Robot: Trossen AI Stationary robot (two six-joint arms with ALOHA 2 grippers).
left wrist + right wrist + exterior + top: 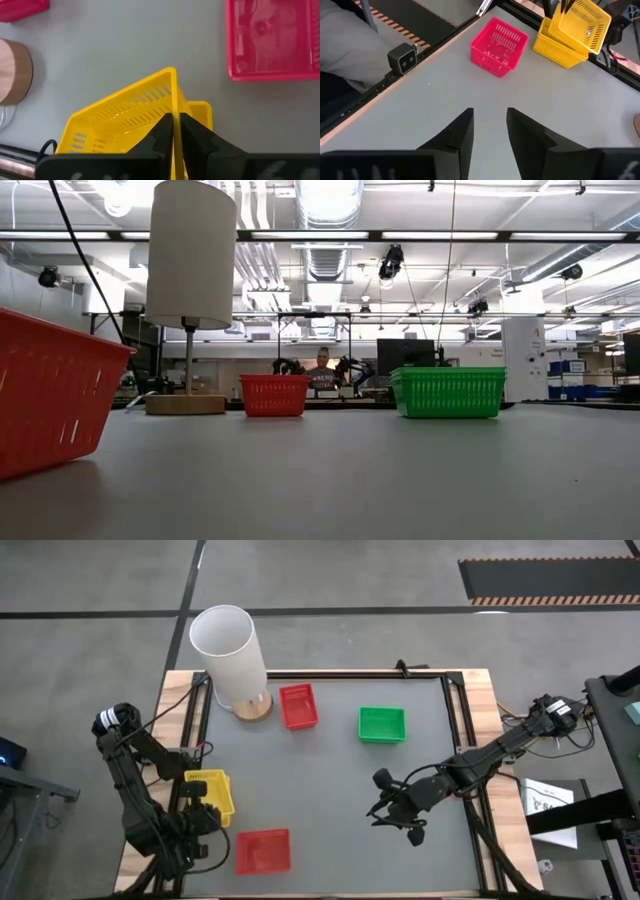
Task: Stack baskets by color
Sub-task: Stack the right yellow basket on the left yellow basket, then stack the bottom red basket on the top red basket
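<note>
Left gripper (174, 131) pinching wall of tilted yellow basket (131, 107), hanging above yellow stack (208, 794) at table's left edge; risking crooked nesting, slipping. Right gripper (489, 122) gaping, holding nothing, mid-table.

Both arms are dark, near-black, built of slim jointed links with rounded housings at the joints. The left arm (140, 790) carries a white-and-black banded cap at its base end; black cables loop beside it. The right arm (480, 765) has a similar pale-marked cap and trailing cables. Each end effector has two flat, matte black, tapering fingers (457, 137).
</note>
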